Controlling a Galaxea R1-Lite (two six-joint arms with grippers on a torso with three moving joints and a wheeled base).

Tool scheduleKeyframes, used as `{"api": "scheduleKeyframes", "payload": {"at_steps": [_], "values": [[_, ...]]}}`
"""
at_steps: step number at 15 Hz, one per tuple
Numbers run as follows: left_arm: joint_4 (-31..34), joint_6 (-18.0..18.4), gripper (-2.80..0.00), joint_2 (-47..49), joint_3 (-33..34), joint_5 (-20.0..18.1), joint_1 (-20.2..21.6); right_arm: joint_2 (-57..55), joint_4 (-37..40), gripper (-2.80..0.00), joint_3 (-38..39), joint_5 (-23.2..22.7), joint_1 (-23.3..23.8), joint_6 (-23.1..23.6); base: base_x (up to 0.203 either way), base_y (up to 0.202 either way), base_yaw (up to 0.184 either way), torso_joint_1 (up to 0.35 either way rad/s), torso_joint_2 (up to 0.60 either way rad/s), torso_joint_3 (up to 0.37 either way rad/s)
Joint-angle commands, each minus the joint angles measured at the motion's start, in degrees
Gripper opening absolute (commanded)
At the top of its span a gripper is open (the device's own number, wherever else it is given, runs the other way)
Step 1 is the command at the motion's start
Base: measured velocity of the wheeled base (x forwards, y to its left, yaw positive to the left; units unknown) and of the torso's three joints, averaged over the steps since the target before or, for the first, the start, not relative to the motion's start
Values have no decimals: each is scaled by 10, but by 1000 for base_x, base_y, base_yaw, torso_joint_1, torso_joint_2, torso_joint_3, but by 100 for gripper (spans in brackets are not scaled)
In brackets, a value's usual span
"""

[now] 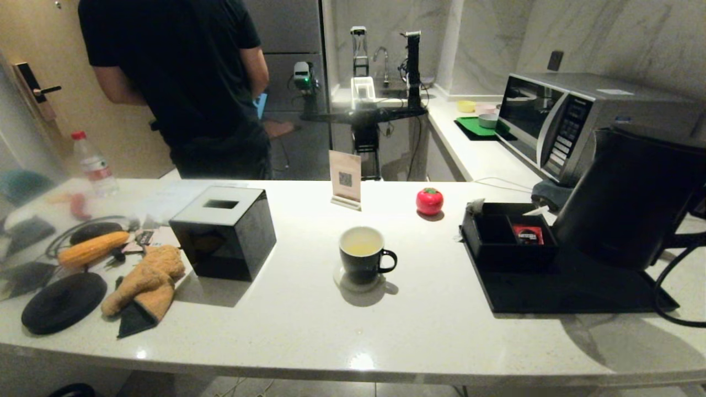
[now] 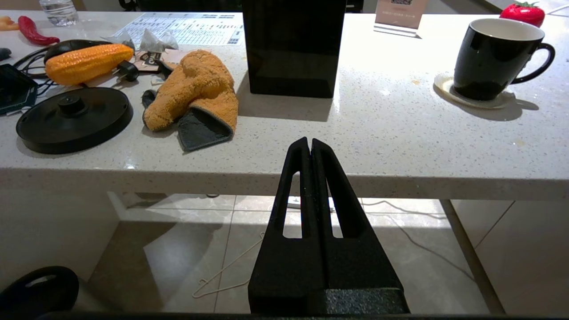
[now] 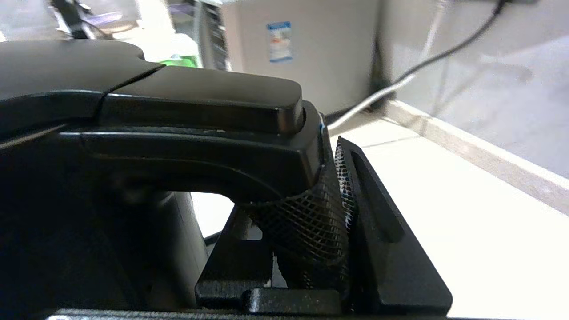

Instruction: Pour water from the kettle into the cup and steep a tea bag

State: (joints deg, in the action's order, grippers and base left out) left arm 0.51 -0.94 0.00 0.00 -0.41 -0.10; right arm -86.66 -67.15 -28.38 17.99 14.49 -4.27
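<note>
The kettle (image 1: 629, 198) is black. The cup (image 1: 362, 258) is black outside and white inside, with pale yellow water (image 1: 361, 248). The tissue box (image 1: 225, 231) is black. The toy tomato (image 1: 429, 200) is red. The corn (image 1: 92, 247) is orange-yellow.

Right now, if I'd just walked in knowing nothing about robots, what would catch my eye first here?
Probably the big black kettle at the right edge of the counter, its handle clamped in the right gripper. Next, the black cup standing mid-counter on a pale coaster, with yellowish water inside. The left gripper waits in front of the counter edge, fingers together, holding nothing.
</note>
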Motion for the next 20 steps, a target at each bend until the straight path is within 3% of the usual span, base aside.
{"api": "scheduleKeyframes", "payload": {"at_steps": [1,11,20], "values": [[0,0,-280,0,0,0,0,-31,-10,-280,-1,1,21,0,0,0,0,0,0,0],[0,0,-280,0,0,0,0,-178,-144,-280,-7,-19,61,21,0,0,0,0,0,0],[0,0,-280,0,0,0,0,-291,-169,-280,-133,-27,98,43,0,0,0,0,0,0]]}}
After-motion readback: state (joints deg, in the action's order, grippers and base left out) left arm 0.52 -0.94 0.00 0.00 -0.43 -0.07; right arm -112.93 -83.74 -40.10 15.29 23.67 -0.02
